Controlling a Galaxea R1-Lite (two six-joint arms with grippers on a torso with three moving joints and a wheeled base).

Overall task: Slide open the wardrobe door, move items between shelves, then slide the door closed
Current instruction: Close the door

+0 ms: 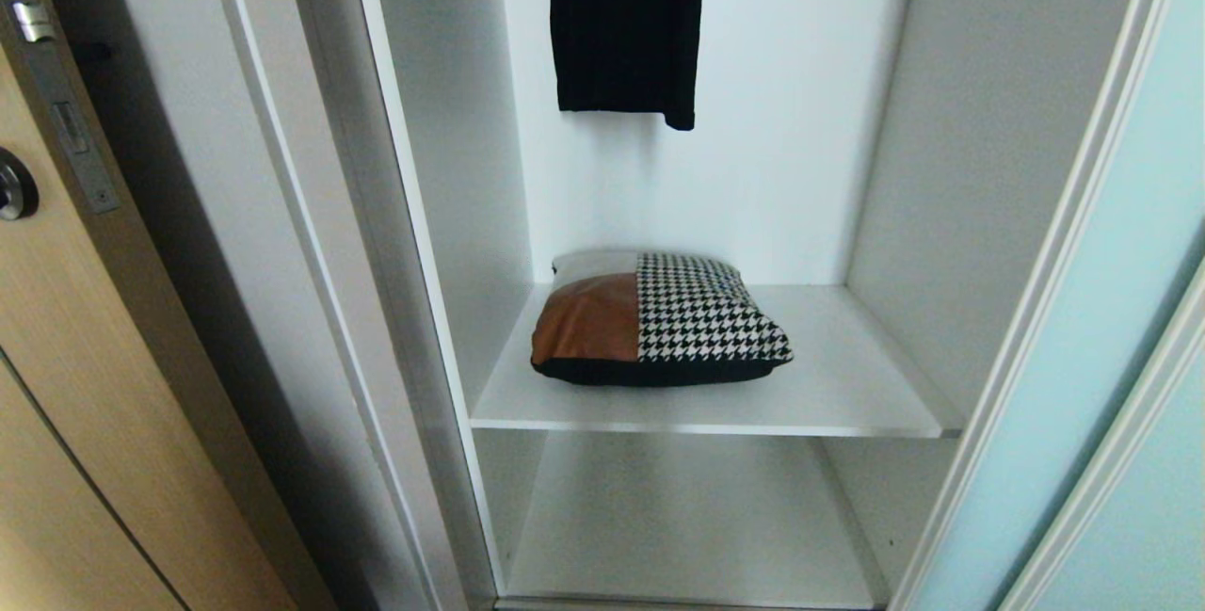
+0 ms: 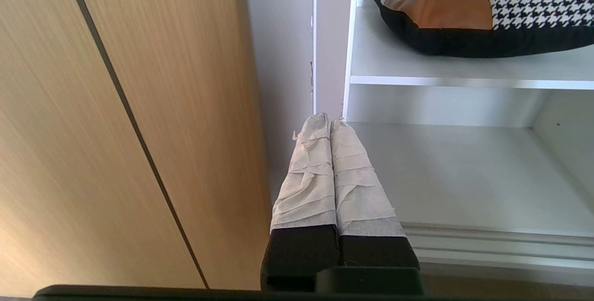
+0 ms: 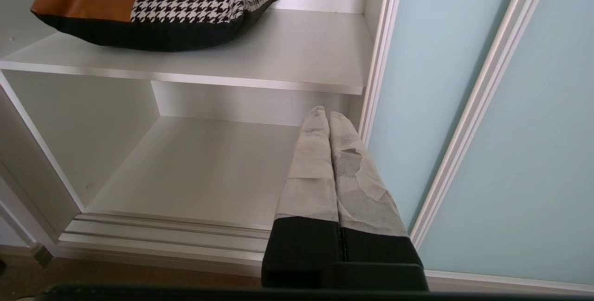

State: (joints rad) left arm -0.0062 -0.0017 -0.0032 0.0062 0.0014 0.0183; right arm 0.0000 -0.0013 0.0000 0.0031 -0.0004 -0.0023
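I am facing an open white wardrobe compartment. The sliding wardrobe door (image 1: 1111, 338), frosted pale blue-green glass in a thin silver-white frame, is standing pushed aside on my right, leaving the compartment uncovered. Inside, the cushion (image 1: 659, 321) is lying flat on the upper shelf (image 1: 847, 385), toward its left side, tan-brown leather patch on the left, black-and-white houndstooth on the right, black backing underneath. The lower shelf (image 1: 687, 517) beneath it is showing only its white board. A black garment (image 1: 624, 23) is hanging down from above against the back wall, its hem well above the cushion.

To my left a light wood door (image 1: 66, 385) with a metal latch plate and a dark round handle is standing beside the wardrobe's white side panel (image 1: 282, 244).

My left gripper (image 2: 329, 120) is hanging low in front of the wardrobe's left edge, its taped fingers (image 2: 306, 176) pressed together, grasping nothing. My right gripper (image 3: 327, 113) is hanging low by the frame of the glass door, near the right end of the lower shelf, its fingers (image 3: 311, 171) also clenched together on nothing. Neither is touching the cushion. A silver floor track (image 3: 171, 233) is running along the base of the compartment.
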